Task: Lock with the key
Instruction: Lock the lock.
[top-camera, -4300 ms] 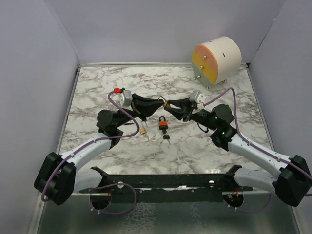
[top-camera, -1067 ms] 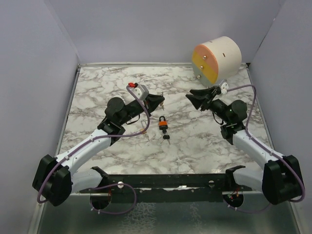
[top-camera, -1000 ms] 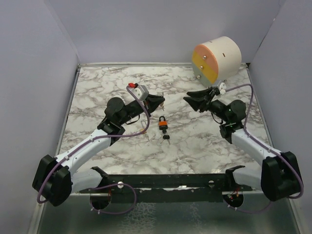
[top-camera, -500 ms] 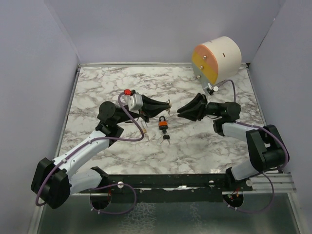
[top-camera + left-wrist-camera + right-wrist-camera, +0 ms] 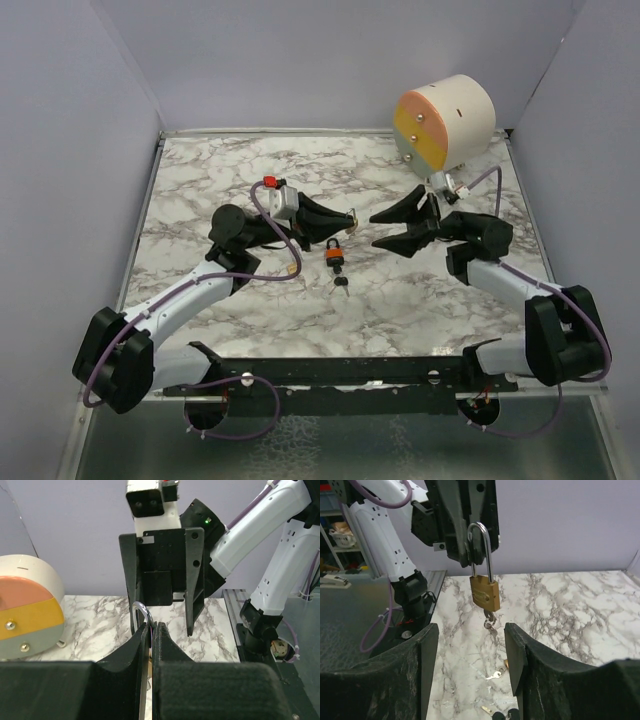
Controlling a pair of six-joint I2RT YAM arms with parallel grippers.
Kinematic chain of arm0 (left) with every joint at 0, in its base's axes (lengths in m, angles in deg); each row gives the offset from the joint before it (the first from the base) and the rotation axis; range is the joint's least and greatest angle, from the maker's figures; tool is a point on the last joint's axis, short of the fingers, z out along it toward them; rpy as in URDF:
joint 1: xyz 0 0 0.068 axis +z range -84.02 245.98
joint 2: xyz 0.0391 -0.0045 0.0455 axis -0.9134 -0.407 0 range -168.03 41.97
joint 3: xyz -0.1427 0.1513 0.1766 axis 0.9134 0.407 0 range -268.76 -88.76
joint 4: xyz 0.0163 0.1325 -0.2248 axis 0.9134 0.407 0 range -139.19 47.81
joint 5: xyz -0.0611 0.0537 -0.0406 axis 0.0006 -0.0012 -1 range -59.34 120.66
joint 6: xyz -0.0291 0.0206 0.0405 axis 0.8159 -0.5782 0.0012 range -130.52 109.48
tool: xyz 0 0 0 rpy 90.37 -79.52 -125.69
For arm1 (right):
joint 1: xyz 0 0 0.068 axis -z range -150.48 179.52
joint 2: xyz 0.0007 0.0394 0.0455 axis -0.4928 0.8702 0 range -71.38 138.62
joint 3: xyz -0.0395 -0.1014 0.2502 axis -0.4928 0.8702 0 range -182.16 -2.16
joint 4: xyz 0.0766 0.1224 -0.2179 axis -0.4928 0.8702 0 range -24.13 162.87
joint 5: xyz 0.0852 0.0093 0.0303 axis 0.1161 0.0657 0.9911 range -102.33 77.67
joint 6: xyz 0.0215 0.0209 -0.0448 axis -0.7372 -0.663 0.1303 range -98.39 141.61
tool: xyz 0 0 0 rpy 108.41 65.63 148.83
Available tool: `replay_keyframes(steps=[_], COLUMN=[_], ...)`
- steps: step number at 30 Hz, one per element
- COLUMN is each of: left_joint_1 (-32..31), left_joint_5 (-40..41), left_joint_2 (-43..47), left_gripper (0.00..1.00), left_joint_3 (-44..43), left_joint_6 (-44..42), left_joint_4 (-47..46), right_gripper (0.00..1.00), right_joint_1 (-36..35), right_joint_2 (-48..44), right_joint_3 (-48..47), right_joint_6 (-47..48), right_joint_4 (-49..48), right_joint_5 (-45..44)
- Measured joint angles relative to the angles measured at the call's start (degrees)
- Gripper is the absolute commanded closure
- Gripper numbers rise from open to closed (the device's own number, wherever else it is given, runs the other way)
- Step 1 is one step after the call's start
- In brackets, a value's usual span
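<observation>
Room first: the marble table (image 5: pixel 200 190) is boxed in by plain walls (image 5: pixel 300 60) on the left, far and right sides, and a black rail (image 5: pixel 340 372) runs along the near edge by the arm bases. Both arms reach in toward the middle, so that's the crowded spot. The far left of the table and the near strip between the rail and the clutter are bare marble.

Only one container, a round drum (image 5: pixel 450 118) lying on its side in the far right corner. Its face has pink, yellow and grey bands with small knobs. It's all closed, so I can't see what's inside.

Counts: two padlocks. The brass padlock (image 5: pixel 484 593) is up in the air at the middle of the table, hanging by its shackle (image 5: pixel 488 555), and the left gripper (image 5: pixel 343 214) is pinched tight on that shackle. Something small dangles under the body. It looks like a key but it's too tiny to be sure. The orange padlock (image 5: pixel 333 256) lies on the table just near of it, with a little bunch of keys (image 5: pixel 341 284) right beside it on the near side. I can't count those exactly.

The right gripper (image 5: pixel 376 230) faces the brass lock from the right with its jaws spread and nothing between them, close to the lock but not touching.
</observation>
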Motion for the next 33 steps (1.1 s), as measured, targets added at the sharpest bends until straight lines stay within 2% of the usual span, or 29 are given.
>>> replay_keyframes(steps=[6,18,33], left_joint_1=[-0.1,-0.1,-0.2], left_joint_5=[-1.0,-5.1,-5.7], left_joint_2=[-0.3,-5.1,-5.6], left_gripper=[1.0,1.0,1.0], left_joint_3=[-0.4,-0.4,-0.5], left_joint_6=[2.4,13.9,15.4], left_joint_4=[-3.4,-21.0,-21.7], right_gripper=[0.46,0.48,0.54], right_joint_1=[-1.6,-2.3,-4.5], right_joint_2=[-2.7,-2.7,-2.2], right_joint_3=[0.0,0.0,-0.8], right_joint_6=[3.8,3.5,3.0], right_joint_4=[0.4,0.3,0.3], right_joint_5=[-0.5,-3.5,-5.1])
